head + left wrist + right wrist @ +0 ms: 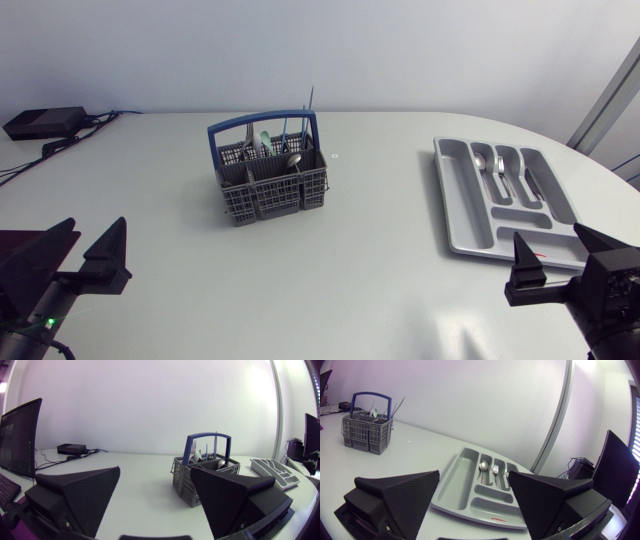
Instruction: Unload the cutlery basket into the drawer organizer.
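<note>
A grey cutlery basket (270, 195) with a blue handle stands at the table's middle, with a spoon, knives and other cutlery upright in it. At the right lies the grey drawer organizer (462, 210), holding a spoon (481, 160), a fork (503, 165) and a knife (535, 185). My left gripper (95, 228) is open and empty at the front left, far from the basket (202, 477). My right gripper (550, 240) is open and empty at the organizer's near end (457, 477). The basket (366, 435) also shows far off beside the right gripper (474, 480).
A black box (45, 122) with cables sits at the back left corner of the table. The white tabletop stretches bare between the basket and the organizer (275, 470). The left gripper (155, 485) has bare table ahead of it.
</note>
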Motion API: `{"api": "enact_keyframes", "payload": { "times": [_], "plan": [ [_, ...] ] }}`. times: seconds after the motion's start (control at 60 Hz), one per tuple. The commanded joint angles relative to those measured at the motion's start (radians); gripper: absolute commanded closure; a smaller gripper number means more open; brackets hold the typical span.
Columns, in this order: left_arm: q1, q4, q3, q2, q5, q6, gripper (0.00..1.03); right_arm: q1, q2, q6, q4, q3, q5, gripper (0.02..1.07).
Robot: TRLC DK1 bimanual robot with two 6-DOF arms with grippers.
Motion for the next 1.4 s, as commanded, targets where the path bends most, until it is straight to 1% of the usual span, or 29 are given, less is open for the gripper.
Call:
{"api": "enact_keyframes", "payload": {
  "times": [0.0,0.25,0.367,0.5,0.617,0.7,0.85,1.067,1.183,1.267,1.283,1.383],
  "plan": [
    [-0.006,-0.019,-0.039,-0.008,0.001,-0.013,0.04,-0.002,-0.006,-0.017,-0.003,-0.014,0.001,0.07],
    [-0.013,-0.019,-0.038,-0.008,0.001,-0.013,0.04,0.003,-0.006,-0.011,-0.003,-0.014,0.001,0.07],
    [-0.02,-0.018,-0.038,-0.009,0.001,-0.013,0.04,0.011,-0.006,0.042,-0.002,-0.014,0.002,0.07],
    [-0.024,-0.012,-0.038,-0.02,0.001,-0.016,0.04,0.011,-0.006,0.037,0.061,-0.022,0.045,0.07],
    [-0.018,-0.021,-0.016,-0.019,0.001,-0.013,0.04,0.005,0.0,0.031,0.063,-0.005,0.048,0.07],
    [-0.018,-0.033,0.02,-0.015,0.001,-0.013,0.04,0.005,0.043,0.029,0.069,0.03,0.048,0.07],
    [-0.016,-0.027,0.092,0.026,0.001,-0.013,0.07,0.015,0.221,0.045,0.132,0.11,0.047,0.07],
    [-0.021,0.004,0.217,0.218,0.001,-0.02,0.08,0.086,0.462,0.078,0.167,0.228,0.047,0.07],
    [-0.024,0.004,0.33,0.405,0.003,-0.05,0.08,0.155,0.637,0.08,0.215,0.294,0.065,0.07],
    [-0.029,-0.025,0.402,0.534,0.001,-0.069,0.08,0.207,0.764,0.08,0.242,0.351,0.066,0.07],
    [-0.035,-0.044,0.433,0.59,-0.002,-0.079,0.07,0.216,0.787,0.08,0.247,0.361,0.066,0.07],
    [-0.05,-0.113,0.536,0.742,-0.018,-0.081,0.07,0.27,0.907,0.074,0.257,0.429,0.06,0.07]
  ]
}}
